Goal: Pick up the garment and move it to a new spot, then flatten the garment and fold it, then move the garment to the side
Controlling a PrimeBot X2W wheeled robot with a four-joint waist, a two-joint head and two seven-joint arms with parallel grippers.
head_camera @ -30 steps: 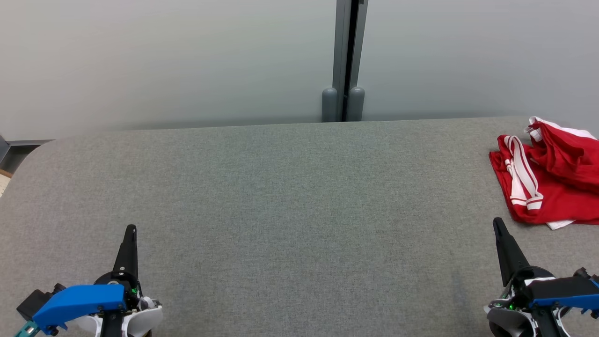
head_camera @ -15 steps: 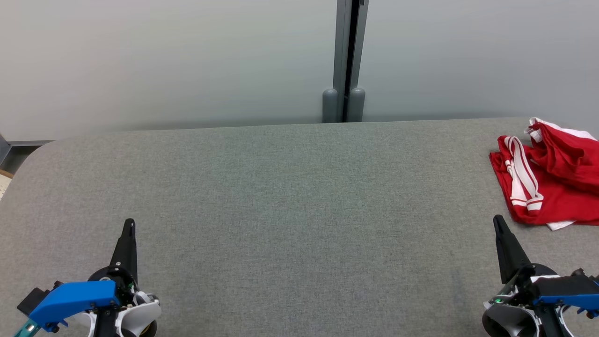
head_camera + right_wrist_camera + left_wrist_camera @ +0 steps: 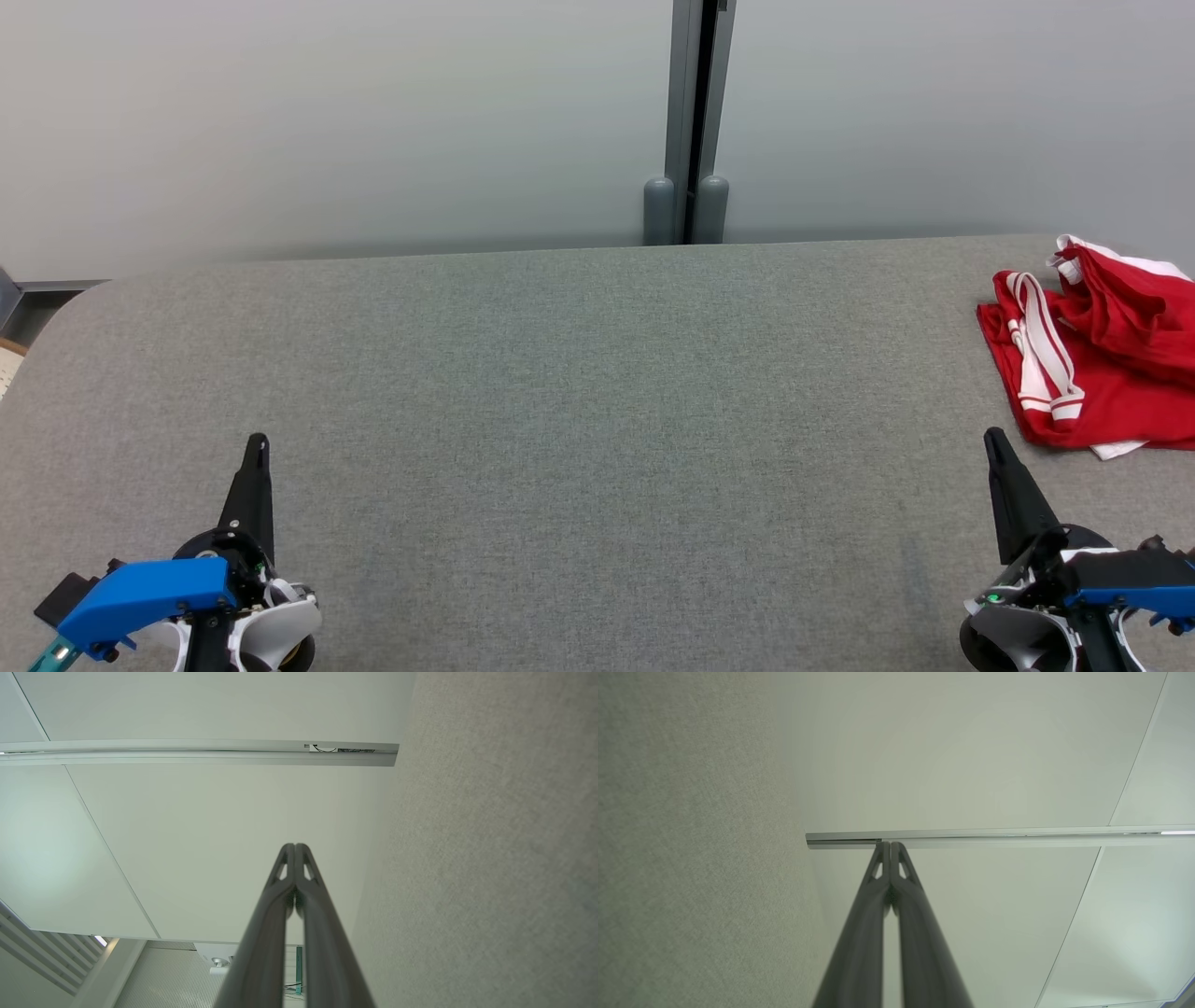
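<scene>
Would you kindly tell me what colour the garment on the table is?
Red with white striped trim, best seen in the head view: garment.

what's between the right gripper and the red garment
Only bare grey table lies between the right gripper and the red garment, as the head view shows.

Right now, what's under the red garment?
The red garment lies crumpled on the grey table, a white corner poking out beneath its near edge. Anything else under the heap is covered.
</scene>
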